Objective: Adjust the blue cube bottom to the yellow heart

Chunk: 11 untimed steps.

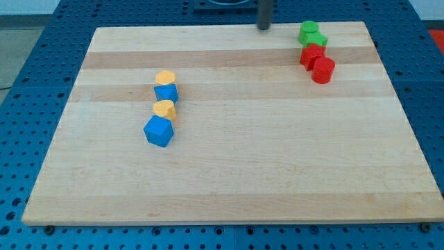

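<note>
So my tip (264,28) is moving way up at the view's top edge of the board (229,173), a bit right of centre, and it's not touching any block. Closest thing to it is the green pair off to its right. No jaws on this arm, it's just a bare rod, so nothing is held.

The blue cube (159,131) sits left of centre, and it's right up against the yellow heart (164,109), just below it and a hair to the view's left. Looks like they're touching or as good as.

Above the heart there's a second, smaller blue block (166,92), shape hard to call, and on top of that in the view a yellow block (165,77) that looks kind of hexagonal. All four make a short column running up and down the view.

Over in the top right corner: two green blocks (311,33) bunched together, then two red blocks (317,63) just below them, the lower one looking round. That cluster is well apart from the blue and yellow stuff
</note>
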Available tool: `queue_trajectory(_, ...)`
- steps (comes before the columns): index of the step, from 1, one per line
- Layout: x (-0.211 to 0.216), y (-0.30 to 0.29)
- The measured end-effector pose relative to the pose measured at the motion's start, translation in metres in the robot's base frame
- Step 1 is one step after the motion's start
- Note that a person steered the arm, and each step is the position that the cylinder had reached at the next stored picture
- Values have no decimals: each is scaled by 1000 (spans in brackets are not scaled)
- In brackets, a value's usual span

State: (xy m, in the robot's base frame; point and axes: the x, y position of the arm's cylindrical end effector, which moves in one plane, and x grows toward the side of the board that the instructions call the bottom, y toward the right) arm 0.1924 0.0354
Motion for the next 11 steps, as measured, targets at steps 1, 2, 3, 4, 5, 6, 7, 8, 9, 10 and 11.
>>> queue_trajectory(1,71,-19)
queue_trajectory(2,174,9)
queue_trajectory(3,301,0)
queue_trajectory(4,392,-54)
queue_trajectory(5,389,-174)
queue_trajectory(6,347,-233)
queue_trajectory(7,291,-241)
queue_trajectory(8,287,-229)
queue_trajectory(9,295,-203)
queue_trajectory(10,295,-197)
queue_trajectory(11,296,-179)
